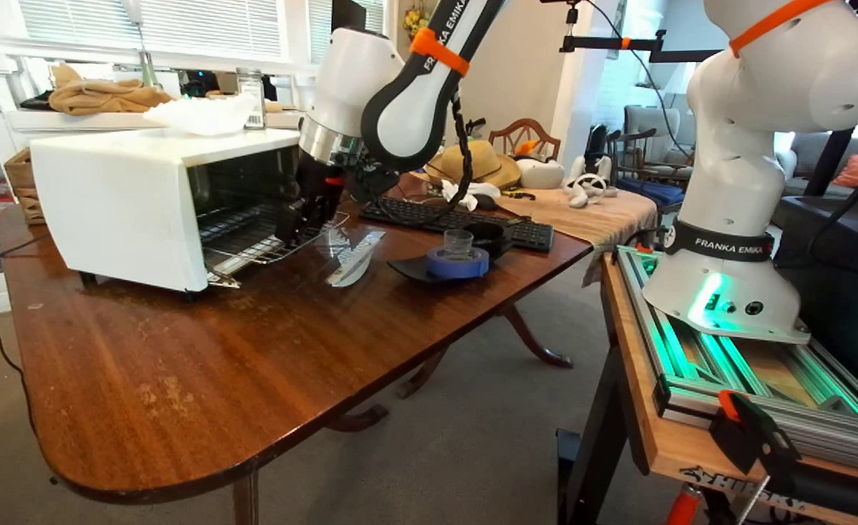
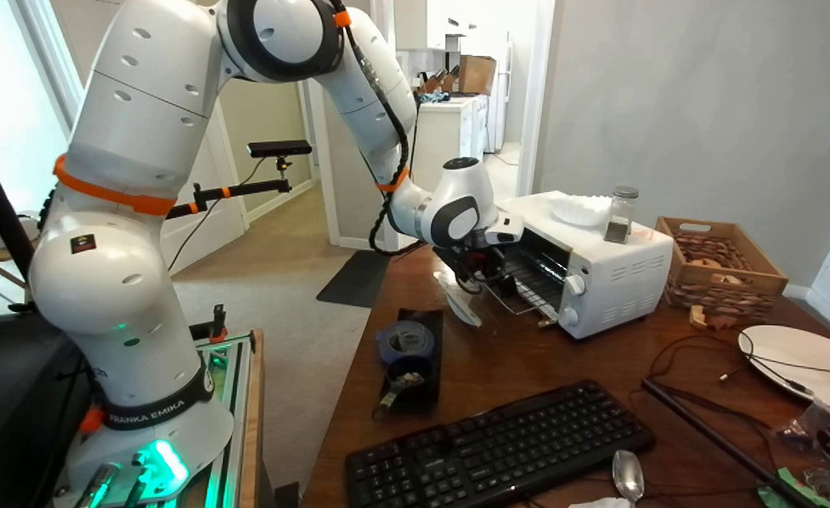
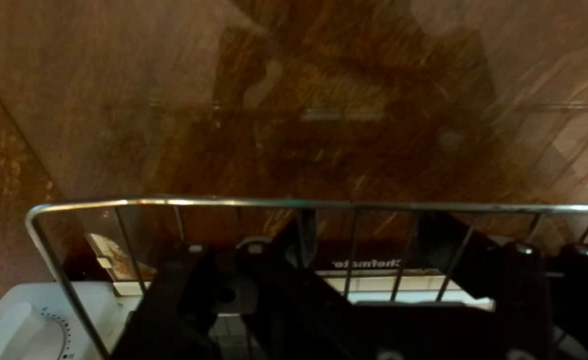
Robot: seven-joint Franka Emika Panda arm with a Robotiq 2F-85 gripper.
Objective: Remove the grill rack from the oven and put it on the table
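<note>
I have two fingers (image 3: 479, 270) on one gripper (image 3: 366, 237), and they stand apart at the bottom of the wrist view, with wires of the one grill rack (image 3: 294, 203) passing in front of them; whether either tip touches a wire I cannot tell. The rack juts partway out of one white toaster oven (image 1: 119, 211), its front rail running across the lower half of the wrist view. Between the rack and the one wooden table (image 1: 203, 379) lies the oven's single glass door (image 3: 294, 135), folded down.

I count two dials (image 2: 574, 285) on the oven, right of centre in an exterior view. On its top there are one lidded glass jar (image 2: 621, 214) and one ruffled white piece (image 2: 581, 209) whose kind I cannot make out. One wooden crate (image 2: 711, 295) is just beside the oven at the right of that frame, and one white plate (image 2: 803, 344) lies at its right edge. One black keyboard (image 2: 500, 455) takes the bottom centre, with one spoon (image 2: 628, 474) at the lower right.

Near the door, in the middle of an exterior view, one black tray (image 1: 408, 270) bears one roll of blue tape (image 1: 460, 268) and one black cup (image 1: 487, 234); one clear cup (image 1: 458, 240) stands inside the ring of tape.
</note>
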